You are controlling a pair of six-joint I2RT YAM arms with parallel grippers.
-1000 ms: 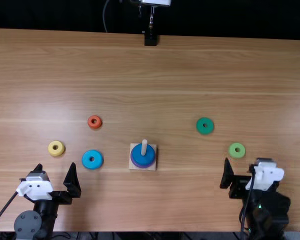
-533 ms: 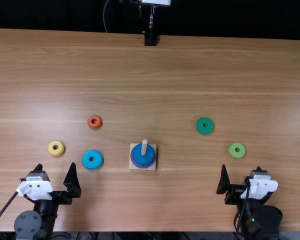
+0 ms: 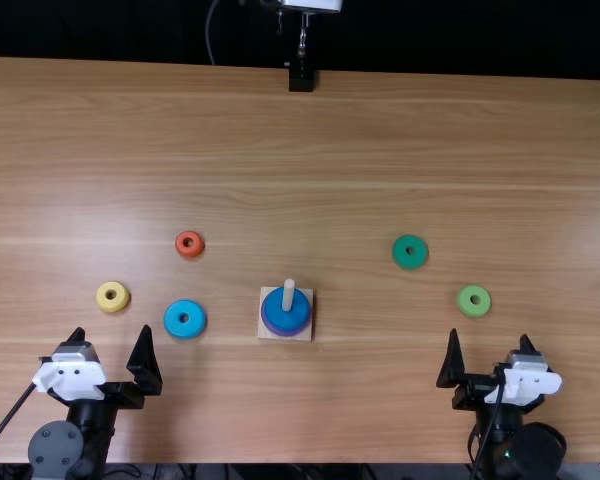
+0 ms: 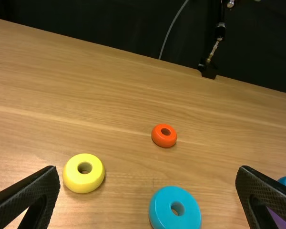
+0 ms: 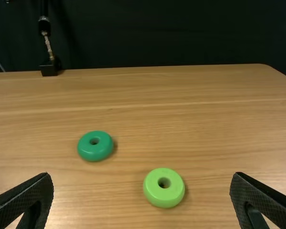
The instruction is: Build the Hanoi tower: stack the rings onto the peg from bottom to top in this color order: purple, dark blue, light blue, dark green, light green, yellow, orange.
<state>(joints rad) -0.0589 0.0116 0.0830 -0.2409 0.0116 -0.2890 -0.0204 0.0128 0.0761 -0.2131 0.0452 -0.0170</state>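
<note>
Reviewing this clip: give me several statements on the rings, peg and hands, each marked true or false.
1. The dark blue ring sits above the purple ring. True.
2. The light blue ring is on the peg. False: it lies on the table.
3. In the top view, the dark green ring and light green ring are right of the peg. True.
4. The left hand grips the yellow ring. False: that hand is open and empty.
5. The right hand is shut. False: its fingers are apart.
</note>
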